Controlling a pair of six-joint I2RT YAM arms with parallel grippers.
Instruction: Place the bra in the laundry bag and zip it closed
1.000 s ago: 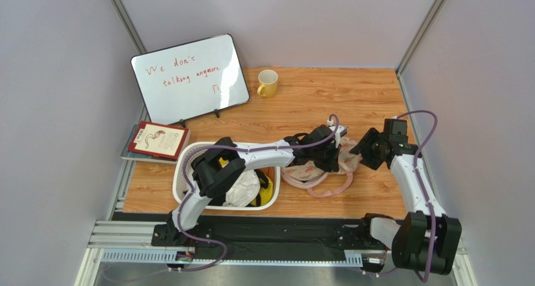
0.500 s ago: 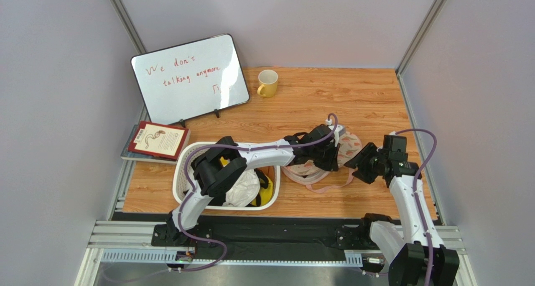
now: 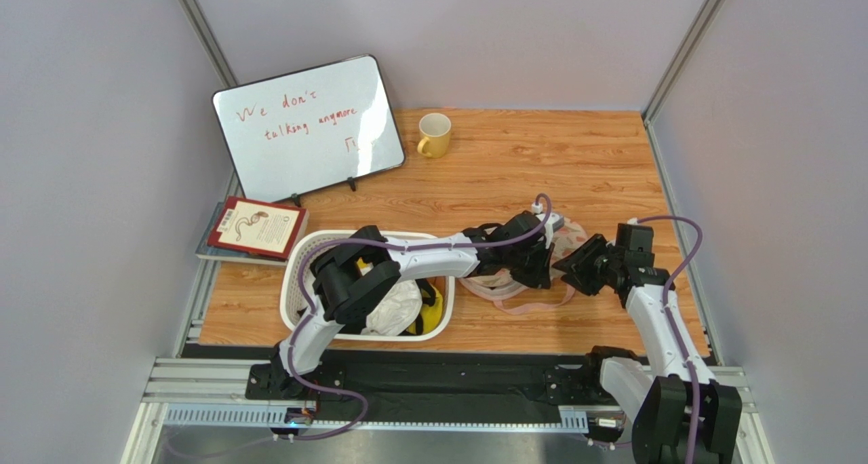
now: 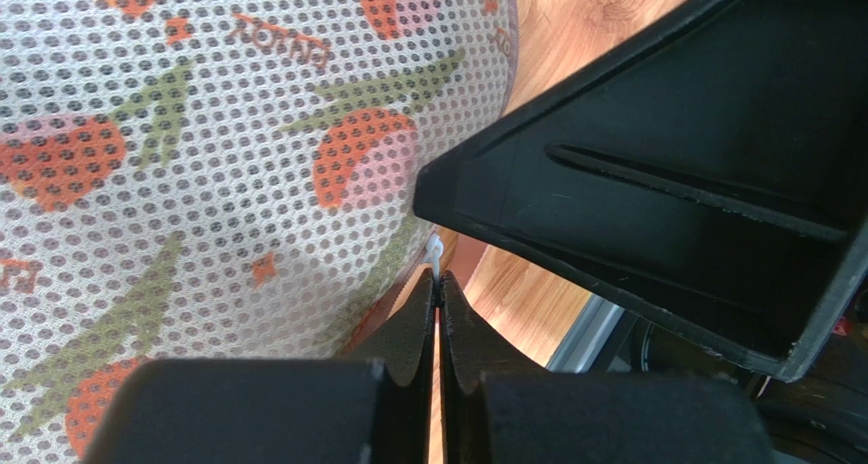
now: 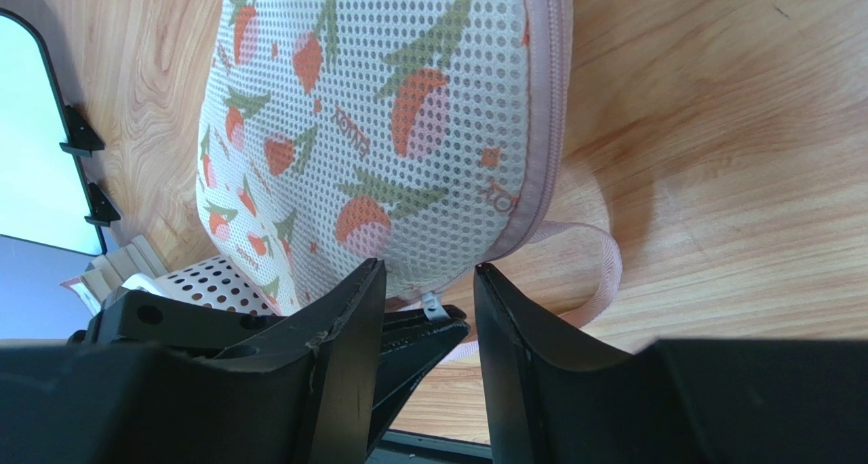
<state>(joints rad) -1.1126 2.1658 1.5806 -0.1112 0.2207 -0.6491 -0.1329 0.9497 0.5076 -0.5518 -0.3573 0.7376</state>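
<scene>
- left gripper [image 4: 438,281]: fingers pressed tight together at the bottom centre of the left wrist view, pinching the small pale zip pull [image 4: 436,248]. Judged to be placed for dragging the zip along the edge.
- right gripper [image 5: 428,271]: fingers apart at the bottom centre of its wrist view, nothing gripped. They straddle the pull and the left fingertips right at the bag rim, likely ready to brace the fabric or take over the pull.
- laundry bag [image 5: 387,128]: lies flat on the wooden table [image 3: 581,159], centre-right in the top view and just right of the white basket [image 3: 295,281]. Its pink loop [image 5: 596,266] trails toward the lower right of the right wrist view.
- bra: not seen in any view. Judged to be inside the bag, since the arms are working the zip, but the mesh shows nothing clear through it.
- Zip edging along the bag's right edge in the right wrist view looks shut. I cannot tell how much is left open, as the stretch by the pull is covered by fingers.
- In the top view both grippers overlap the bag, so finger positions are unreadable there and most of the bag is blocked by the left arm.
- Basket contents are half hidden by the left arm; white and yellow cloth show.
</scene>
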